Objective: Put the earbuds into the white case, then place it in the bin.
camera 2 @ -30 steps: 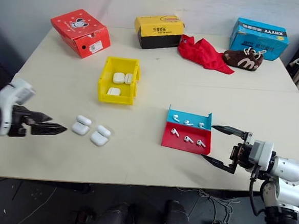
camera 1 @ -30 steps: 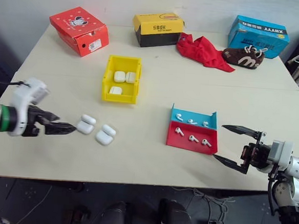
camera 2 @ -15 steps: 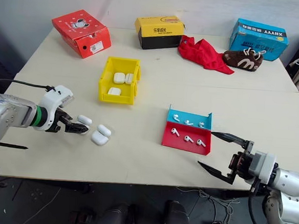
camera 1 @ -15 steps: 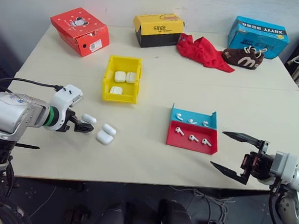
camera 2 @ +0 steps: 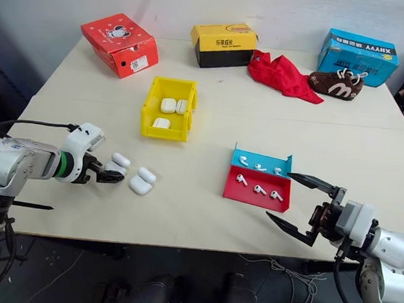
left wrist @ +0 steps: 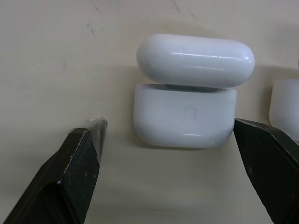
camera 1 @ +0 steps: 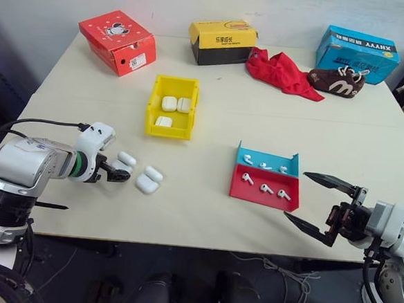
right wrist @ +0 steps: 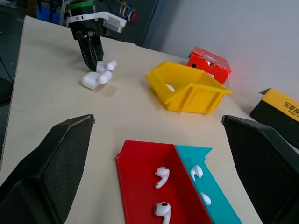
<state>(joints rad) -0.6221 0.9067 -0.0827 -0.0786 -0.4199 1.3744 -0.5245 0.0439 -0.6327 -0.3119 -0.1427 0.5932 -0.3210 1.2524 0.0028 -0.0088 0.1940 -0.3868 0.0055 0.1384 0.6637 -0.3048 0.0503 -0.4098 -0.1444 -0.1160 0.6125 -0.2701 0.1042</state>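
Observation:
Two white cases lie open on the table's left part. My left gripper (camera 1: 123,173) is down at the nearest case (left wrist: 184,114), open, with a finger on either side of it. Its open lid (left wrist: 195,53) lies right behind it, and one more case lies just to the right. The yellow bin (camera 1: 169,132) stands farther back with three cases inside. Several earbuds (camera 1: 266,188) lie in the red-and-blue tray (camera 1: 235,188) at centre right. My right gripper (camera 1: 295,194) hangs open and empty, just right of the tray near the front edge.
Along the table's far edge stand a red box (camera 1: 117,41), a yellow-and-black box (camera 1: 222,42) and a blue box (camera 1: 357,53). A red cloth (camera 1: 284,70) and a brown shoe (camera 1: 337,79) lie beside the blue box.
My left gripper has come forward and down from the table's left edge, and its open fingers now straddle the nearest case. The right gripper has hardly moved. The camera view shifted slightly.

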